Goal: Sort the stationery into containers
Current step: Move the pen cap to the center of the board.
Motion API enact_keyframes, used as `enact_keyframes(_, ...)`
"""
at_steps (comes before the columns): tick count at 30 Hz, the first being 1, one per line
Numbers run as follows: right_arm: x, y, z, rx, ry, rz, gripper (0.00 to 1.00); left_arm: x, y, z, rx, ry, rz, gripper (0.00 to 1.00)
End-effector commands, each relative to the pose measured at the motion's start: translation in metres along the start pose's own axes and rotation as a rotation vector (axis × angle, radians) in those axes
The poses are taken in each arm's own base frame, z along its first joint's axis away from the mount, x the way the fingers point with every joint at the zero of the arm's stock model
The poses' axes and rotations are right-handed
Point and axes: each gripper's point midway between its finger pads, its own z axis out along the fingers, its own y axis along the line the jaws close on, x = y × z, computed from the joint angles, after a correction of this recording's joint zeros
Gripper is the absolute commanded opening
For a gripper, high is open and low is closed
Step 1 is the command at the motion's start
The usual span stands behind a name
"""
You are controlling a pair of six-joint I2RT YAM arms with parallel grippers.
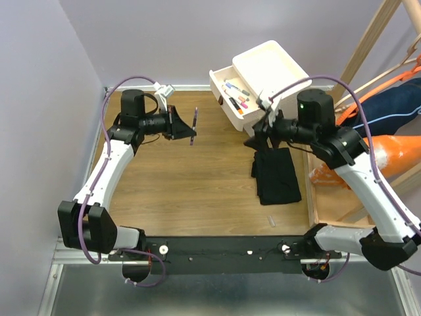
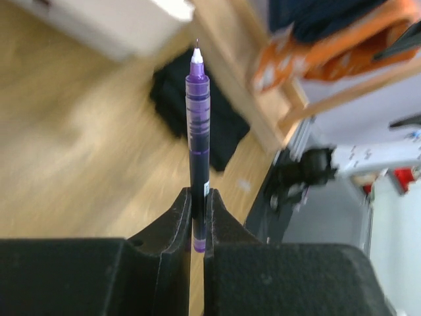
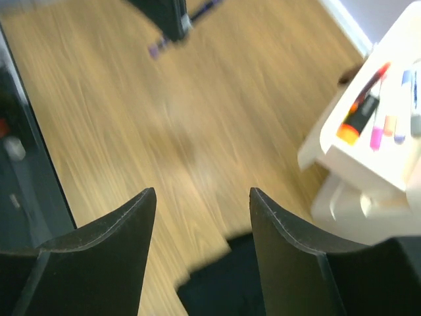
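One purple pen [image 2: 198,141], white-tipped, is standing clamped in the left gripper [image 2: 197,224]; right gripper [image 3: 200,210] is partly open, empty; one open drawer [image 3: 348,158] is holding several markers [image 3: 358,117].

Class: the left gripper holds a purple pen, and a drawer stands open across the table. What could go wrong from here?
1. The left gripper pinches the pen near its middle. Most of the pen sticks out, so it may pivot or slip on the way.
2. The right gripper hangs open beside the drawer, so the arms could clash there.
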Motion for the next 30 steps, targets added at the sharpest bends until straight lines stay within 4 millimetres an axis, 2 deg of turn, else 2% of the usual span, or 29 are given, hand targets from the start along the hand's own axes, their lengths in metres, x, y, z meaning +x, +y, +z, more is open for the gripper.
enact_keyframes(1, 0.102, 0.013, -0.022, -0.087, 0.358, -0.164, 0.66, 0.075, 0.02, -0.029, -0.166, 0.243, -0.05, 0.0)
enact_keyframes(2, 0.123, 0.019, -0.027, -0.117, 0.434, -0.141, 0.65, 0.086, 0.021, -0.034, -0.177, 0.282, -0.06, 0.0)
enact_keyframes(3, 0.135, 0.022, -0.029, -0.138, 0.481, -0.139, 0.63, 0.09, 0.022, -0.035, -0.183, 0.296, -0.07, 0.0)
enact_keyframes(5, 0.172, 0.029, -0.029, -0.173, 0.624, -0.082, 0.58, 0.092, 0.025, -0.037, -0.208, 0.3, -0.071, 0.0)
enact_keyframes(9, 0.229, 0.044, -0.028, -0.155, 0.87, 0.028, 0.52, 0.09, 0.03, -0.038, -0.241, 0.275, -0.053, 0.0)
enact_keyframes(12, 0.257, 0.049, -0.026, -0.093, 0.941, 0.105, 0.54, 0.089, 0.032, -0.039, -0.254, 0.262, -0.038, 0.0)
enact_keyframes(15, 0.27, 0.063, -0.026, -0.102, 0.972, 0.186, 0.57, 0.087, 0.032, -0.039, -0.261, 0.249, -0.033, 0.0)
enact_keyframes(16, 0.275, 0.06, -0.025, -0.084, 0.997, 0.193, 0.57, 0.086, 0.031, -0.04, -0.262, 0.246, -0.03, 0.0)
enact_keyframes(19, 0.275, 0.051, -0.016, -0.042, 1.029, 0.196, 0.57, 0.083, 0.033, -0.04, -0.273, 0.241, -0.025, 0.0)
enact_keyframes(21, 0.258, 0.041, -0.001, 0.002, 0.96, 0.2, 0.56, 0.082, 0.036, -0.041, -0.286, 0.242, -0.012, 0.0)
enact_keyframes(23, 0.219, 0.027, 0.023, 0.103, 0.816, 0.29, 0.57, 0.081, 0.038, -0.042, -0.297, 0.247, -0.002, 0.0)
enact_keyframes(24, 0.206, 0.018, 0.028, 0.15, 0.764, 0.378, 0.58, 0.079, 0.038, -0.042, -0.299, 0.246, 0.006, 0.0)
enact_keyframes(25, 0.181, 0.016, 0.035, 0.204, 0.686, 0.531, 0.59, 0.078, 0.039, -0.043, -0.305, 0.245, 0.009, 0.0)
enact_keyframes(26, 0.17, 0.017, 0.04, 0.191, 0.643, 0.577, 0.59, 0.079, 0.038, -0.043, -0.305, 0.251, 0.006, 0.0)
enact_keyframes(28, 0.165, 0.024, 0.049, 0.194, 0.624, 0.708, 0.61, 0.076, 0.038, -0.043, -0.305, 0.255, 0.017, 0.0)
enact_keyframes(30, 0.187, 0.031, 0.05, 0.197, 0.692, 0.8, 0.62, 0.078, 0.039, -0.045, -0.31, 0.27, 0.013, 0.0)
